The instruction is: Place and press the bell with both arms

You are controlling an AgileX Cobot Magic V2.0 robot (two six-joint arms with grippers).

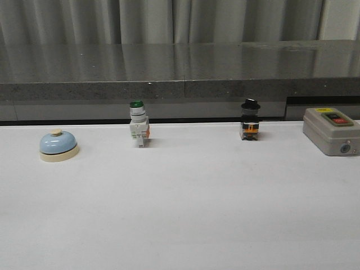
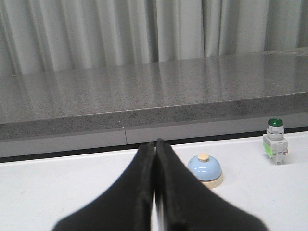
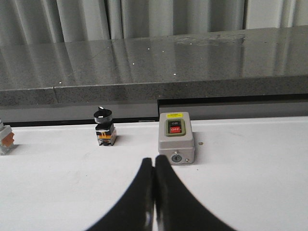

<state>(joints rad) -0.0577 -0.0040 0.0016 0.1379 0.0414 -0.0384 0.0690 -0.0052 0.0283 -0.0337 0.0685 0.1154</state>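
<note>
- Left gripper: two matte black jaws, broad at the base and narrowing to thin rounded tips, seen only in the left wrist view.
- Their surfaces are smooth and plain, with no markings, screws or cables in sight; a thin pale seam runs between them.
- Right gripper: the same matte black, tapering pair with a pale seam, seen only in the right wrist view.
- Neither arm's body shows in any view.

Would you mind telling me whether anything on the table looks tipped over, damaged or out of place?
Nothing stands out: the bell, green-capped switch, black-knobbed switch and grey button box all sit upright and apart.
</note>
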